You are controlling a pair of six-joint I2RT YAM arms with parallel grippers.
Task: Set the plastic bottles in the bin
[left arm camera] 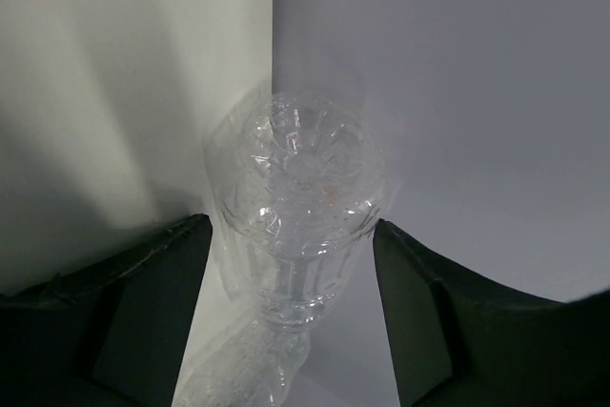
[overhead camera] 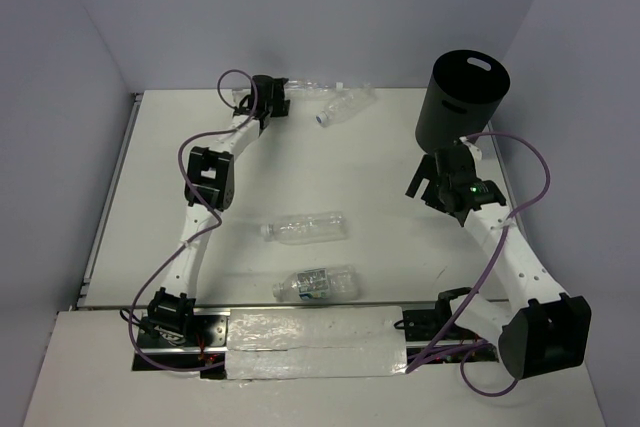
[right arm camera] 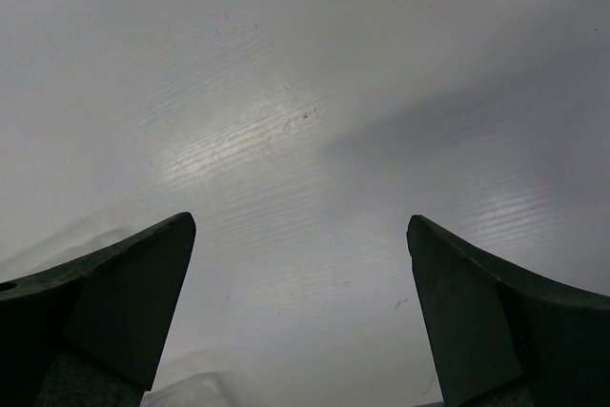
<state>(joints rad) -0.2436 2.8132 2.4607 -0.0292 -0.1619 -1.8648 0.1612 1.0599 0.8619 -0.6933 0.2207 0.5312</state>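
Four plastic bottles lay outside the bin (overhead camera: 450, 119) in the top external view, none yet deposited. At the back of the table was the wall bottle (overhead camera: 306, 86), with the left gripper (overhead camera: 281, 95) at its end. A second bottle (overhead camera: 346, 104) lay between that one and the bin. A third bottle (overhead camera: 305, 228) and the labelled bottle (overhead camera: 318, 284) lay well apart from the bin, nearer the arm bases. The right gripper (overhead camera: 424, 181) stood just beside the bin's base.

Left wrist view: the jaws stood apart either side of the wall bottle (left arm camera: 295, 188), close against its sides. Whether they pressed it I could not tell.

Right wrist view: the right gripper (right arm camera: 300, 221) was spread wide over bare table (right arm camera: 286, 92), holding nothing.

Risks noted: the thin crinkled wall may buckle and slip from a squeeze. The carry towards the bin passes the second bottle, which may be knocked. The right arm, so close, may nudge the bin.
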